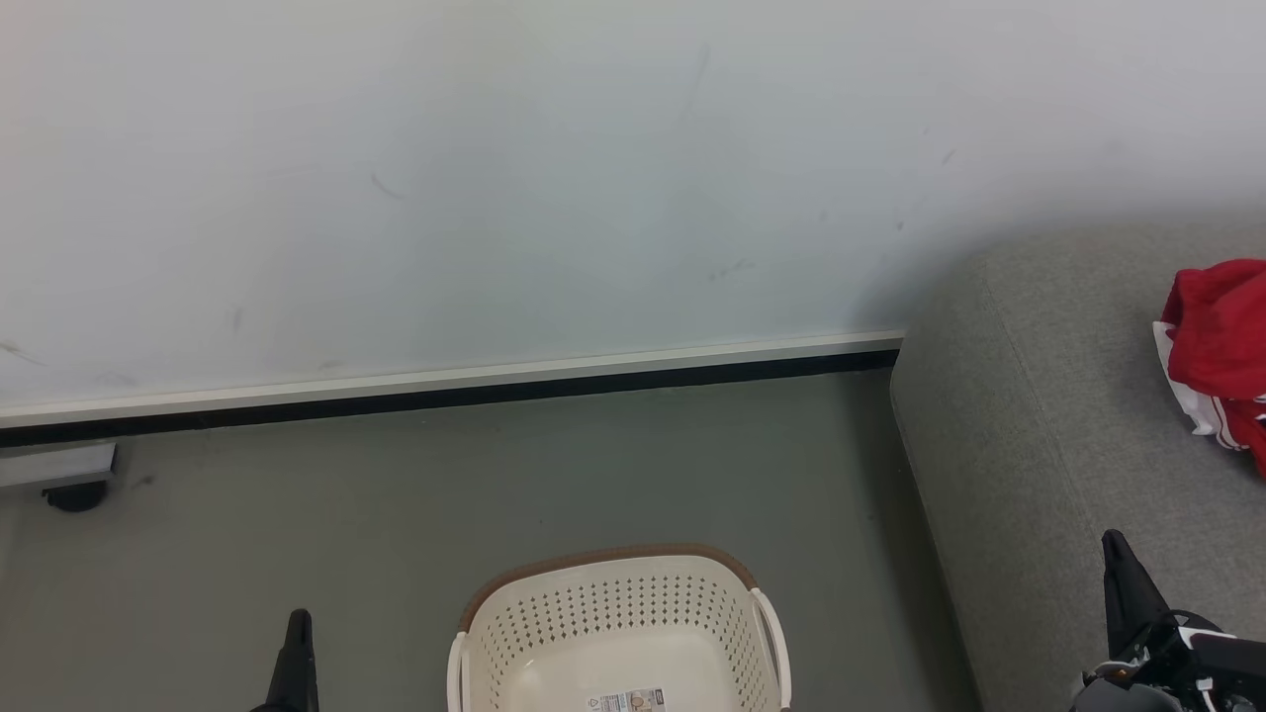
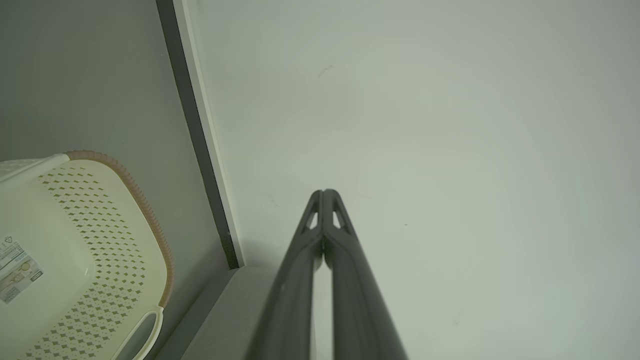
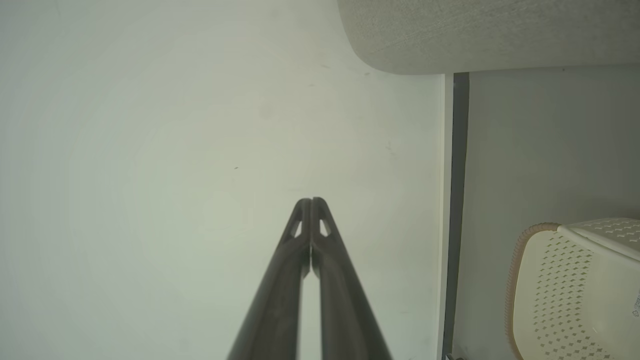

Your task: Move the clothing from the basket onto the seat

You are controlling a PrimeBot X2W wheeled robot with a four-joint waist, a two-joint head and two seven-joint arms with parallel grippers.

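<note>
The cream-white basket with a brown rim stands on the floor at the bottom centre; nothing but its sticker label lies on its bare base. It also shows as the basket and the basket in the wrist views. Red clothing with white stripe trim lies bunched on the light-grey seat at the right edge. My left gripper is shut and holds nothing, its tip left of the basket. My right gripper is shut and holds nothing, its tip over the seat's front.
A pale wall with a white and black skirting runs behind the grey floor. A grey bracket on a dark caster sits at the far left by the wall. The seat's rounded corner shows in the right wrist view.
</note>
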